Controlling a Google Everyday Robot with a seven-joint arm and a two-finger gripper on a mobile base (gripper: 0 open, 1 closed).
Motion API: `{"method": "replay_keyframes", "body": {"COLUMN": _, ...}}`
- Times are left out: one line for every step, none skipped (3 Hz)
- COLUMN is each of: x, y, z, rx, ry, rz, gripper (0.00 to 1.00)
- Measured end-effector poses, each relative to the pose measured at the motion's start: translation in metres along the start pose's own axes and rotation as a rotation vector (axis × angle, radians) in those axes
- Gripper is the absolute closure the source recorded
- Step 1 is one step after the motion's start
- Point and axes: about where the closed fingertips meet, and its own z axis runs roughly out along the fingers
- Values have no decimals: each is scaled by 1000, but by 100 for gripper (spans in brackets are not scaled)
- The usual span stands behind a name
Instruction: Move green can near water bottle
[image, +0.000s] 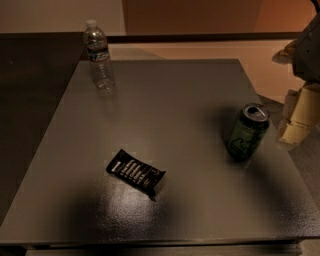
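The green can (248, 132) stands upright on the right side of the grey table (165, 100), with its silver top showing. The water bottle (98, 55), clear with a white cap and a dark-and-white label, stands upright at the table's far left corner, far from the can. My gripper (301, 117) is pale beige and sits at the right edge of the view, just right of the can and apart from it, by the table's right edge. It holds nothing that I can see.
A flat black snack packet (136, 171) lies on the table at front centre-left. A dark surface (30, 90) borders the table on the left. A pale wall and an orange-brown panel stand behind.
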Motion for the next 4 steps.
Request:
{"method": "replay_keyframes", "body": {"x": 0, "y": 0, "z": 0, "rx": 0, "ry": 0, "rz": 0, "gripper": 0}}
{"method": "replay_keyframes", "body": {"x": 0, "y": -2, "z": 3, "rx": -10, "ry": -33, "rz": 9, "gripper": 0}}
{"method": "replay_keyframes", "body": {"x": -1, "y": -3, "z": 13, "rx": -27, "ry": -90, "rz": 19, "gripper": 0}}
{"method": "replay_keyframes", "body": {"x": -2, "y": 2, "z": 25, "rx": -22, "ry": -144, "rz": 19, "gripper": 0}}
